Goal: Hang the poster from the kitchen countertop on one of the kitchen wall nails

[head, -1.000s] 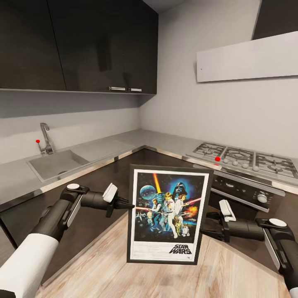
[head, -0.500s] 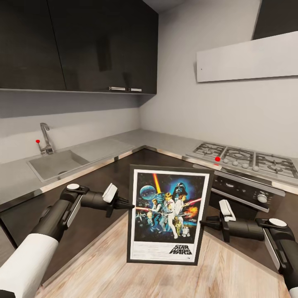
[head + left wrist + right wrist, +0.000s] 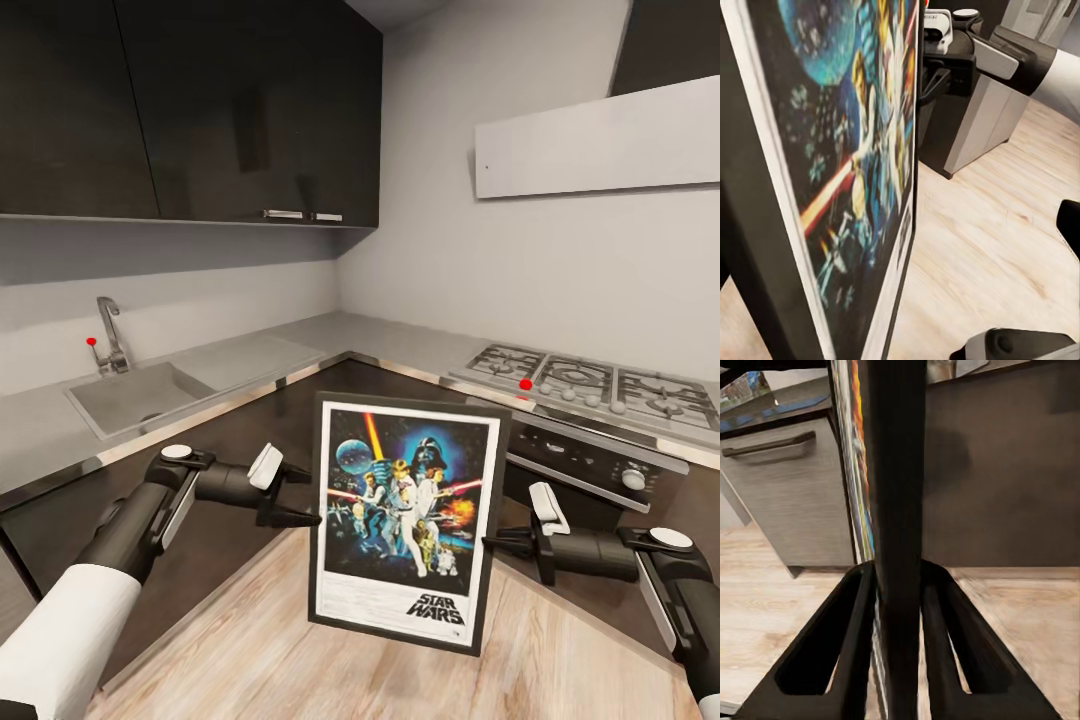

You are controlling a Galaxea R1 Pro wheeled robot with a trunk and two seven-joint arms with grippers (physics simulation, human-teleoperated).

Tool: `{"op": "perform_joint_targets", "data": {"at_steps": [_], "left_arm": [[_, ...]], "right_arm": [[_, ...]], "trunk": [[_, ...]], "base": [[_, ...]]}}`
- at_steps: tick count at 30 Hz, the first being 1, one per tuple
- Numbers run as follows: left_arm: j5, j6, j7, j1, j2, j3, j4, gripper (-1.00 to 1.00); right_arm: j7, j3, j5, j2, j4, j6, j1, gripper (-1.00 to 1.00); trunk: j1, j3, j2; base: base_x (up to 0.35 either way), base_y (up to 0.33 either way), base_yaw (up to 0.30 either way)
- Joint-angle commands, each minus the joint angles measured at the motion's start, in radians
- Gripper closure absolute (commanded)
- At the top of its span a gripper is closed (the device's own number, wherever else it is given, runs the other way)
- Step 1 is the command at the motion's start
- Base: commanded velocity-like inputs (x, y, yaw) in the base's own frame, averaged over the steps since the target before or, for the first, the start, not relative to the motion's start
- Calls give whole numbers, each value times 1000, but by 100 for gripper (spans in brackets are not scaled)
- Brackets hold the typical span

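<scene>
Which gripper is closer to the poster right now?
Right. The right gripper is clamped on the poster at its edge; the left gripper has its fingers spread just off the opposite edge.

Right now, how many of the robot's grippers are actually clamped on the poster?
1. The right gripper pinches the poster at its right edge, both fingers pressed against the frame. The left gripper is spread open beside the left edge, not gripping.
</scene>
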Motion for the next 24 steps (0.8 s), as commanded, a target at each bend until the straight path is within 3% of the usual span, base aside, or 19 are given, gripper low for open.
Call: {"op": "perform_joint_targets", "data": {"at_steps": [1,7,15,24], "left_arm": [[2,10,-3,-1,1,-2,0,-100],[2,10,-3,-1,9,-2,0,-100],[2,10,-3,-1,70,-2,-2,-100],[2,10,-3,-1,92,-2,-1,-100]], "right_arm": [[4,-1,0,0,0,18,-1,100],[4,-1,0,0,-1,18,-1,100],[4,-1,0,0,-2,18,-1,100],[5,-1,-1,-1,-3,16,-1,100]], "trunk": [[0,-1,-1],[0,-1,-1],[0,-1,-1],[0,-1,-1]], "base": [[0,0,0],[0,0,0],[0,0,0],[0,0,0]]}}
